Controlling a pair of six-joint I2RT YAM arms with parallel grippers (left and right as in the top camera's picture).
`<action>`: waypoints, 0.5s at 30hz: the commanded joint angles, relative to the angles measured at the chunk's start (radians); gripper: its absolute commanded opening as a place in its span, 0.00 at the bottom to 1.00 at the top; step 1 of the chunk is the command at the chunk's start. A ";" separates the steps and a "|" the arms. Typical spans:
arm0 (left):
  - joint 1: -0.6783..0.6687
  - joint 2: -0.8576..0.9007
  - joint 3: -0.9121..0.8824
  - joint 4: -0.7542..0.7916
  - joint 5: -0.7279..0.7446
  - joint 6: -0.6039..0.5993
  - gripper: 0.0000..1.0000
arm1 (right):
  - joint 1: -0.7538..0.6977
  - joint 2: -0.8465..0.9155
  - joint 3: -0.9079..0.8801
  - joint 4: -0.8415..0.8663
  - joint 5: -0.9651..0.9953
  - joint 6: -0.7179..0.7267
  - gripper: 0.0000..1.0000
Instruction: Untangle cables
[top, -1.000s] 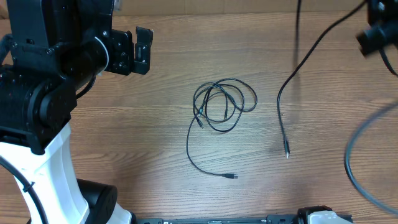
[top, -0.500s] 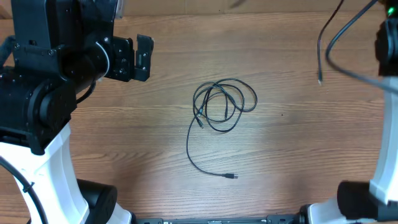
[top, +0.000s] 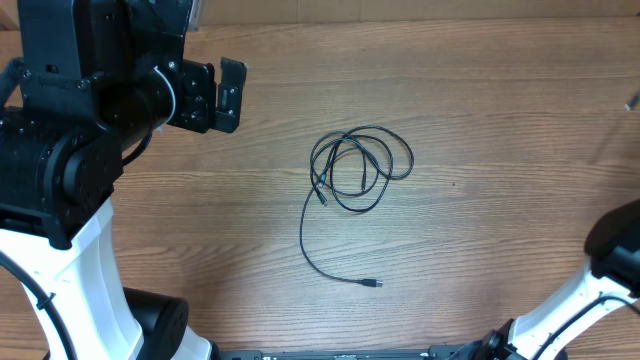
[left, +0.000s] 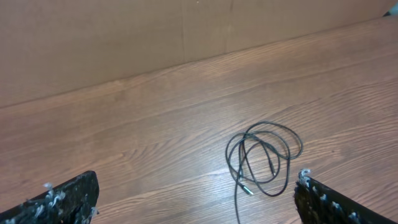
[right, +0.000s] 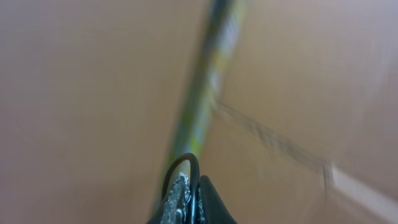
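Big picture first: wood-grain table (top: 480, 120), warm brown, matte, fine streaks running across. L arm (top: 60, 150) fills the left side, bulky black joints over a smooth white column. R arm (top: 615, 255) just pokes in at the bottom-right corner, dark elbow on a white link. Behind the table there's a plain tan board (left: 124, 43), flat and dull.

Now the left gripper (left: 198, 182): claw spread as wide as it goes, nothing between. Both fingers (left: 68, 199) are black w/ rough, flecked pads, up above the tabletop. Right gripper (right: 189, 202): pinched tight on a second cable (right: 180, 167), a thin black loop arching out from betw. the pads (wrist view is badly smeared, so the background is unreadable).

Mid-table lies the coiled cable (top: 360, 170): thin black cord in several loose overlapping loops, roughly round, well apart from both arms. One tail runs out toward the near edge, curving to a small metal-tipped plug (top: 376, 284). A shorter plug end (top: 321, 197) sits at the coil's left side.
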 joint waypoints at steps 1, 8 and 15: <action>0.000 0.000 0.013 0.002 -0.027 0.048 1.00 | -0.090 0.106 0.003 -0.013 -0.060 0.129 0.04; 0.000 0.000 0.013 0.014 -0.067 0.056 1.00 | -0.215 0.254 0.002 -0.083 -0.140 0.238 0.04; 0.000 0.000 0.013 0.080 -0.066 0.063 1.00 | -0.264 0.314 -0.003 -0.130 -0.194 0.238 0.04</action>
